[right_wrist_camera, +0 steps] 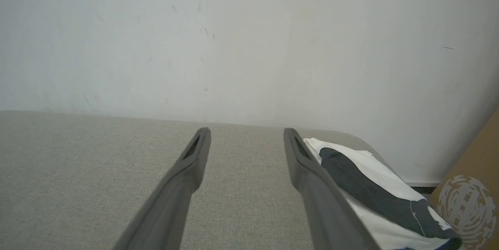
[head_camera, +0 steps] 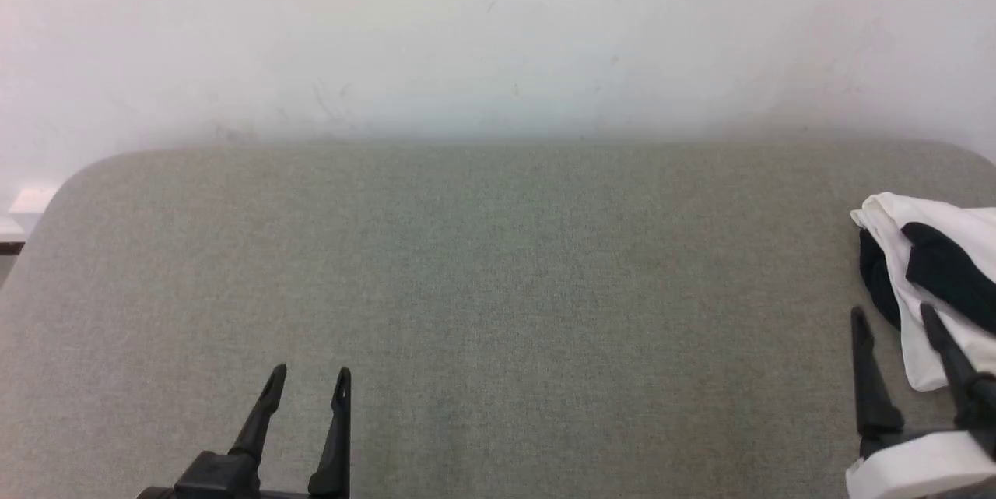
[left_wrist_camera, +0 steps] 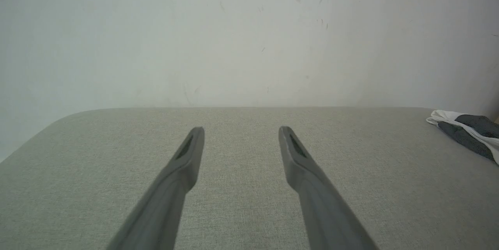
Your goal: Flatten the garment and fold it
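I thought it best to reach my right gripper [head_camera: 892, 314] to the garment [head_camera: 945, 234], pinch one edge only, and drag it to the middle of the table [head_camera: 498, 250]. Both it and my left gripper [head_camera: 310, 374] had their fingers wide apart, holding nothing. The garment lay bunched up at the table's right edge, white with black folds, just beside my right gripper.

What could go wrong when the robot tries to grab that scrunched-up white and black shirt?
1. The crumpled white-and-black cloth shirt lies at the grey fabric table's right edge, so a clumsy tug might drag it off.
2. It is bunched, so the open right gripper near it may pinch several layers together, and it would not spread flat.
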You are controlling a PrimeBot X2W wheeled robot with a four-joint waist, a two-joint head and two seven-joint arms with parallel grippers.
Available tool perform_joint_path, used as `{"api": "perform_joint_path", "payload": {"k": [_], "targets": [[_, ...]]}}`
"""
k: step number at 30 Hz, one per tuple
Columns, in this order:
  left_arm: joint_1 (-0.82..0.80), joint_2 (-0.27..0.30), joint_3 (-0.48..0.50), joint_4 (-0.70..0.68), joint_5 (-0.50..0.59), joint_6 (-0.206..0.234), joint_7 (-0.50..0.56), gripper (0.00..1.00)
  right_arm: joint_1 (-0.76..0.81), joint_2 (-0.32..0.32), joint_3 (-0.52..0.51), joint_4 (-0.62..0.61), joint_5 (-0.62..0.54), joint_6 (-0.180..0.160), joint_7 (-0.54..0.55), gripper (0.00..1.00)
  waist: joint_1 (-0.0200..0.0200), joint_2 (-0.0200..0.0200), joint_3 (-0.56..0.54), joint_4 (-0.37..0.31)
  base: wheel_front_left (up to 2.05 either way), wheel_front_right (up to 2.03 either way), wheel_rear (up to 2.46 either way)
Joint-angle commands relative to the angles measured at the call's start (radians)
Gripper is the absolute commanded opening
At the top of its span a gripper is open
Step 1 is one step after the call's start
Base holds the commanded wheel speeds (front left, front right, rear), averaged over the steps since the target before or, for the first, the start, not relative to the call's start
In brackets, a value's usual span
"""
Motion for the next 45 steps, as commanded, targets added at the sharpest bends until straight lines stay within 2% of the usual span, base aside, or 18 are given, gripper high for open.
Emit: {"api": "perform_joint_path", "payload": {"k": [1, 16, 17, 45], "targets": [[0.007, -0.003, -0.002, 0.007, -0.005, -0.004, -0.004, 1.0, 0.013, 0.003, 0.0, 0.008, 0.001, -0.001, -0.013, 1.0, 0.0001, 0.0, -0.007, 0.001, 0.0, 0.0, 0.0], [-0.017, -0.017, 0.011, 0.047, -0.021, -0.02, -0.043, 1.0, 0.02, 0.004, 0.018, 0.078, -0.001, -0.001, -0.063, 1.0, 0.0001, 0.0, -0.015, -0.004, 0.0, 0.0, 0.0], [-0.005, -0.017, 0.007, 0.044, -0.018, -0.011, -0.038, 0.0, 0.026, 0.001, 0.016, 0.077, 0.0, 0.0, -0.056, 0.0, 0.0001, 0.0, -0.015, -0.004, 0.0, 0.0, 0.0], [-0.042, -0.068, 0.06, 0.069, 0.051, -0.047, 0.007, 0.0, -0.009, 0.001, 0.044, 0.096, -0.006, 0.0, -0.037, 0.0, 0.0001, 0.0, -0.008, -0.017, 0.0, 0.0, 0.0]]}}
